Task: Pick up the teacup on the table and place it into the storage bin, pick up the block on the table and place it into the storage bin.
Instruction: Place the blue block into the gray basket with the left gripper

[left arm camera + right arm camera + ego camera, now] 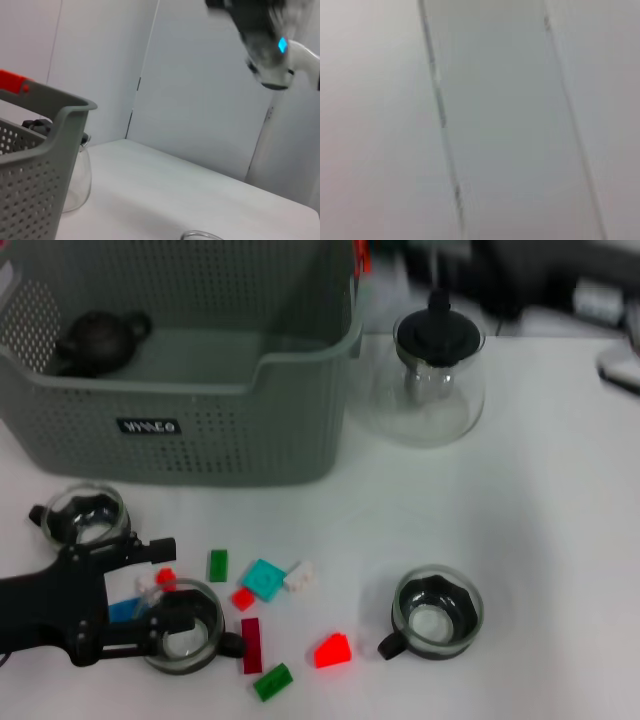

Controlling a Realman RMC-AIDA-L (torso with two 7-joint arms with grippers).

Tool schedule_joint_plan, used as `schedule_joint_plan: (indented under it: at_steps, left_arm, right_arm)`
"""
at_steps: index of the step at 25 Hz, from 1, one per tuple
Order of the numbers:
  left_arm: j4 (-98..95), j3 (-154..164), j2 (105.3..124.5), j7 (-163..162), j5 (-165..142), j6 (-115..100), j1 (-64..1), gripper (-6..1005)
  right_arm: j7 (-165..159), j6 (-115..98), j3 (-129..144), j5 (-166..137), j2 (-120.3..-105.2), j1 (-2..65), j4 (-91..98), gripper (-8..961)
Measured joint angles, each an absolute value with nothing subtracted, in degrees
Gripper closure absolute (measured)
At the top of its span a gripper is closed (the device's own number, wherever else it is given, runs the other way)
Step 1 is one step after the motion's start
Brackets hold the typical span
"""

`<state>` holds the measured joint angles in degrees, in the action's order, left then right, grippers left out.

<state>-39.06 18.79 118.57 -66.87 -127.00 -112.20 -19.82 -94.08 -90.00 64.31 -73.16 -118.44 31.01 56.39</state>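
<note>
Three glass teacups stood on the white surface (540, 500) in the head view: one near the left edge (88, 515) just in front of the bin (180, 430), one at the front left (185, 625), and one toward the front middle (435, 612). The left pincer (165, 590), black, lay low over the front-left corner with its two fingers spread, one finger (140, 550) behind the front-left cup's rim and the other (185, 640) over its mouth; it was released, and I could not tell whether either finger touched the glass. Small blocks lay scattered between that cup and the middle one: a green one (217, 565), a teal one (264, 579), a white one (298, 575), small red ones (242, 598), a dark red bar (251, 645), a bright red wedge (332, 649), another green one (272, 681) at the front edge, and a blue one (125, 610) under the pincer. A dark teapot (98, 338) sat inside the bin's back-left corner. A glass teapot (430, 375) stood just beside the bin's right wall.

The left wrist view showed the bin's orange tag (15, 82) on the rim, the glass teapot (77, 175) behind the bin's corner, and a white arm (280, 65) raised well above the surface. The right wrist view showed only pale panels with seams; the right pincer appeared in the left wrist view.
</note>
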Motion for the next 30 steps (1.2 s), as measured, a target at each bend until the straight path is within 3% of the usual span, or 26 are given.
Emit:
schedule_joint_plan:
  at_steps: [5,14,23,30]
  left_arm:
    - [-39.19,18.33,118.29,-67.2,-127.0,-112.28,-20.18,152]
    - [-39.39,18.27,118.15,-67.23,-127.0,-112.34,-20.81,152]
    - [-39.45,17.88,118.05,-67.12,-126.92,-112.37,-20.43,152]
    - [-39.38,16.88,118.03,-66.84,-126.91,-112.18,-20.31,153]
  right_arm:
    - [-100.07,-99.4,63.93,-97.95,-117.16,27.47,62.14,411]
    - [-116.15,-108.9,65.1,-132.24,-119.91,34.74,71.71,428]
    - [-122.48,-109.77,71.1,-143.31,-120.7,45.28,70.82,445]
    - [-122.85,-105.75,81.8,-141.62,-121.01,45.7,70.18,453]
